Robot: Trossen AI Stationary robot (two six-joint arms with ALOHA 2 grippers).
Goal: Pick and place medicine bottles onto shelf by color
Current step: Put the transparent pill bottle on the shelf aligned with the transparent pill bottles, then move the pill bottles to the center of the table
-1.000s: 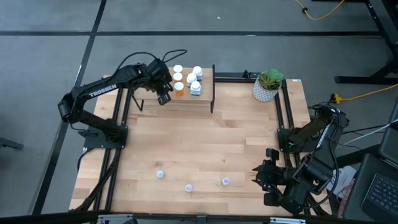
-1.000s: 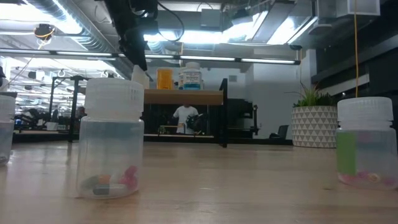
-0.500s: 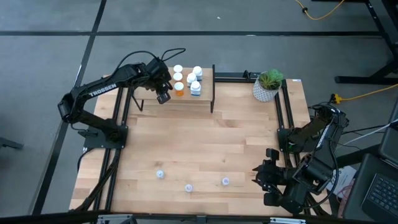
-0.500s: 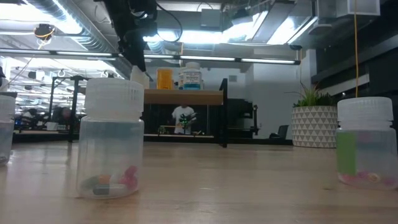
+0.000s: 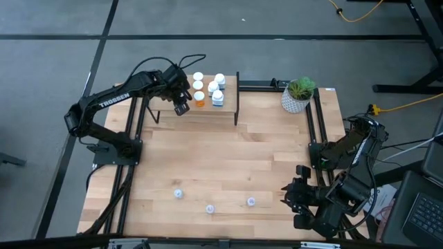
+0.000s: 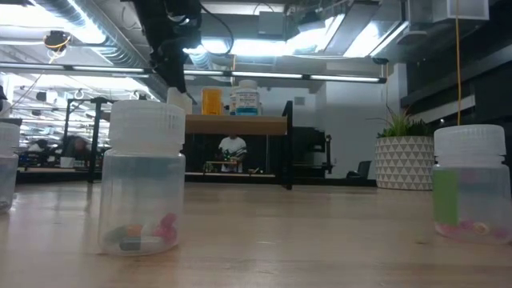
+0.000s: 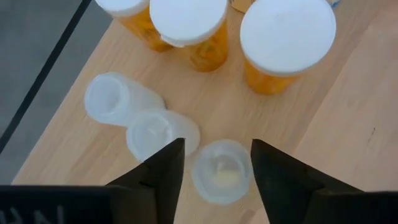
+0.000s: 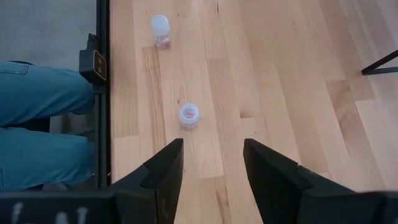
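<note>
The left gripper (image 7: 212, 163) hangs over the shelf (image 5: 228, 104) at the worktop's (image 5: 221, 159) eleven o'clock corner, its fingers (image 7: 163, 168) spread to either side of a pale translucent vial (image 7: 221, 171) that stands upright on the shelf top; they appear clear of its cap, so this reads as the release at the end of one placement. That vial sits just beside two more pale vials (image 7: 163, 132), with three orange bottles (image 7: 287, 43) under round white caps grouped farther along, and blocky white bottles (image 5: 217, 97) toward the shelf's three o'clock side. Three pale vials (image 5: 210, 208) are left on the worktop near six o'clock, well apart from the shelf, each clear-walled with a few small coloured pills at the bottom. The next move probably calls for lifting straight up without nudging the neighbours, then reaching for one of those three. The right gripper (image 8: 208, 168) waits near five o'clock, fingers spread and holding nothing.
</note>
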